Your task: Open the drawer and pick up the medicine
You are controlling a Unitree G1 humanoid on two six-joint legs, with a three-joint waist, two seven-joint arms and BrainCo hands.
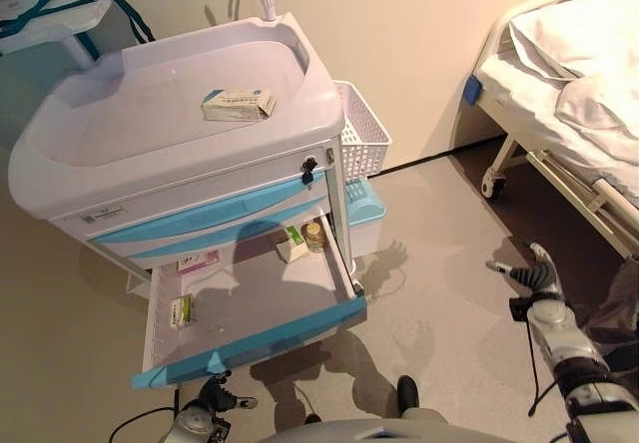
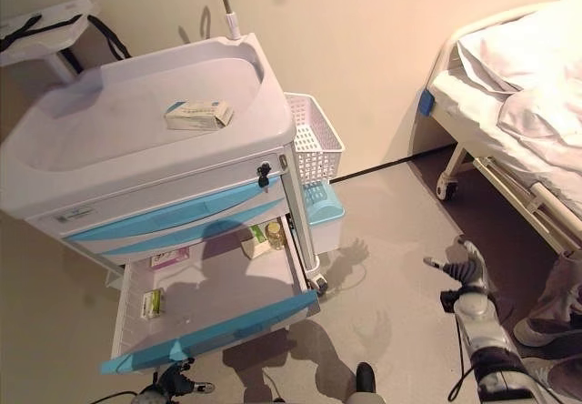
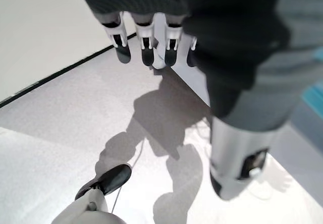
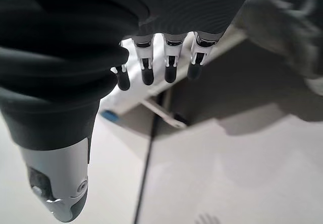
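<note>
The cart's lower drawer (image 1: pixel 250 343) with its blue front stands pulled open. In it lie a small green box (image 1: pixel 181 310), a pink box (image 1: pixel 199 261), a white-green box (image 1: pixel 293 243) and a small bottle (image 1: pixel 315 235). A white and blue medicine box (image 1: pixel 238 104) lies on the cart's top tray (image 1: pixel 130 124). My left hand (image 1: pixel 215 398) hangs open and empty just below the drawer front, fingers straight in the left wrist view (image 3: pixel 146 42). My right hand (image 1: pixel 534 273) is open and empty over the floor far right of the cart, as the right wrist view (image 4: pixel 169 62) shows.
A white mesh basket (image 1: pixel 359 134) hangs on the cart's right side above a pale blue bin (image 1: pixel 364 214). A bed (image 1: pixel 569 74) on castors stands at the right. A person's leg and shoe (image 2: pixel 546 322) show at the right edge.
</note>
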